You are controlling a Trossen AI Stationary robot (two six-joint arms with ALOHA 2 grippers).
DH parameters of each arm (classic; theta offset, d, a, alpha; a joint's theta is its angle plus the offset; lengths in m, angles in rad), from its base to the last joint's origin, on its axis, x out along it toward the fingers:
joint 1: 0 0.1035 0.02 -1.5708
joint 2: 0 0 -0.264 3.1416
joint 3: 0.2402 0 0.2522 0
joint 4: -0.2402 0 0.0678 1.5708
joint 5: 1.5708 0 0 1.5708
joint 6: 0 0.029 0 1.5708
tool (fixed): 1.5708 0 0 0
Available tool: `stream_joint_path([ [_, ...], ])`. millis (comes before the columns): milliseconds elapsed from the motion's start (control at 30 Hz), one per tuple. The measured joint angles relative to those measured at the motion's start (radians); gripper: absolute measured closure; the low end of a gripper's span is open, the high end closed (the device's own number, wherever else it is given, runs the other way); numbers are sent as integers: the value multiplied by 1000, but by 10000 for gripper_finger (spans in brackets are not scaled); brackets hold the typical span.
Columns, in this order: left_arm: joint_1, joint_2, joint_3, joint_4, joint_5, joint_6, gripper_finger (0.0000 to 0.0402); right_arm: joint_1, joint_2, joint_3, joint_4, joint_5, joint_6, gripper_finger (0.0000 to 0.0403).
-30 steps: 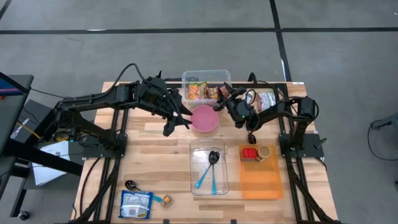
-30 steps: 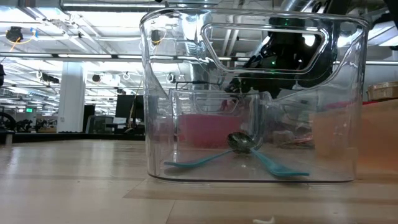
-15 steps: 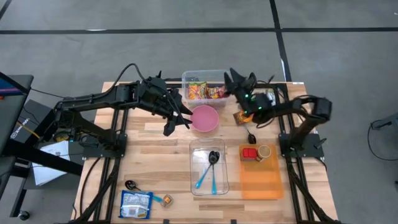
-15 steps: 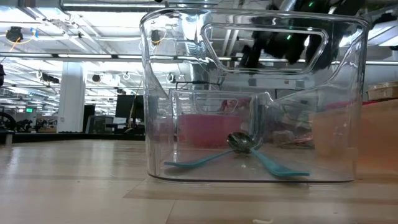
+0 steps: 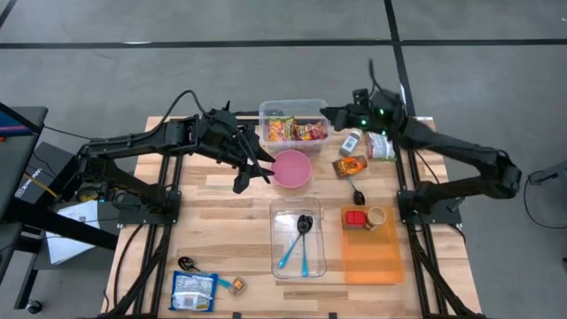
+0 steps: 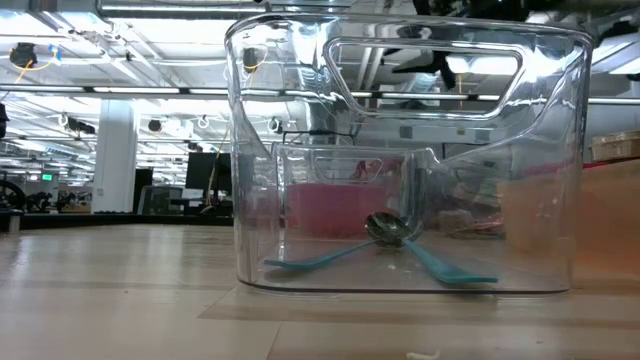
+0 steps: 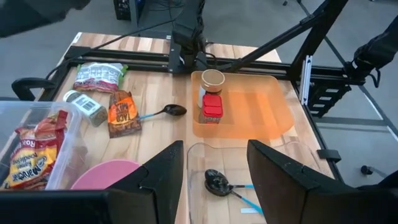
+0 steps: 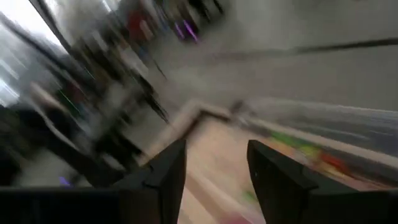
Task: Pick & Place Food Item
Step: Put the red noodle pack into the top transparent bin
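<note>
Right end effector [image 5: 330, 113] hovers at the far edge of the worktop [image 5: 221, 204], beside the clear plastic bin of snack packets [image 5: 293, 123]; fingers parted, nothing held. Left end effector [image 5: 252, 168] waits by the round pink bowl [image 5: 291, 168], fingers apart and empty. Orange snack packet [image 5: 350, 166] lies loose near the bin. Looks like the reach step: next calls for descending onto a packet and closing, then carrying it to the bowl.
</note>
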Motion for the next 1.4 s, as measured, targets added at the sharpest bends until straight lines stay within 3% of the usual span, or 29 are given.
stream_joint_path([
  [233, 0, 0, 0, 0, -3, 18, 229, -56, 172, 334, -554, -30, -404, 241],
  [533, 0, 0, 0, -7, -3, 31, 229, -55, 490, 620, -832, -37, -756, 242],
  [833, -10, 0, 0, -6, -3, 31, 229, -101, 651, 691, -873, -60, -922, 242],
  [1067, -12, 0, 0, -4, -9, 41, 229, -129, 713, 691, -907, -170, -979, 242],
  [1300, -12, 0, 0, -4, -8, 42, 229, -121, 761, 691, -915, -152, -995, 245],
  [1400, -12, 0, 0, -4, -8, 42, 229, -121, 762, 691, -914, -137, -994, 268],
])
